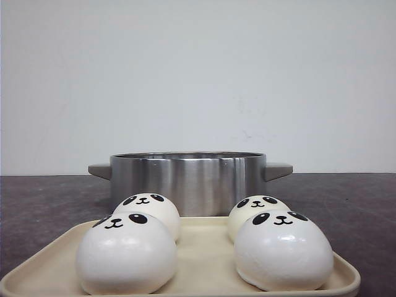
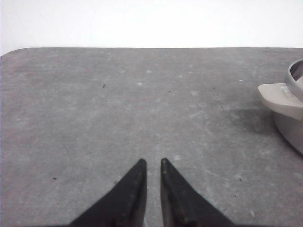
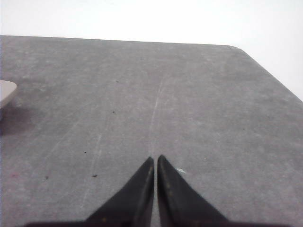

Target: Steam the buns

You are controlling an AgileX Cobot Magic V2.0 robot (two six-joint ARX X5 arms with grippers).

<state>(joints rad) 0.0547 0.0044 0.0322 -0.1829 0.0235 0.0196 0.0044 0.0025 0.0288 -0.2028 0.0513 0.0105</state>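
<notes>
A: How far along is the steaming?

B: Nothing is judged done. All four buns (image 1: 127, 252) are seen on the cream tray (image 1: 204, 263), in front of the steel pot (image 1: 189, 179).

A: And the buns' look?

B: Glossy white domes, panda faces in black. The left gripper (image 2: 151, 163) is nearly closed, the right gripper (image 3: 155, 160) closed; nothing is held.

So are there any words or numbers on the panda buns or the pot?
No writing, numbers or labels show in any view.
The buns carry only drawn panda faces.
The steel pot and the tray are plain.
The table is bare of writing too.
</notes>
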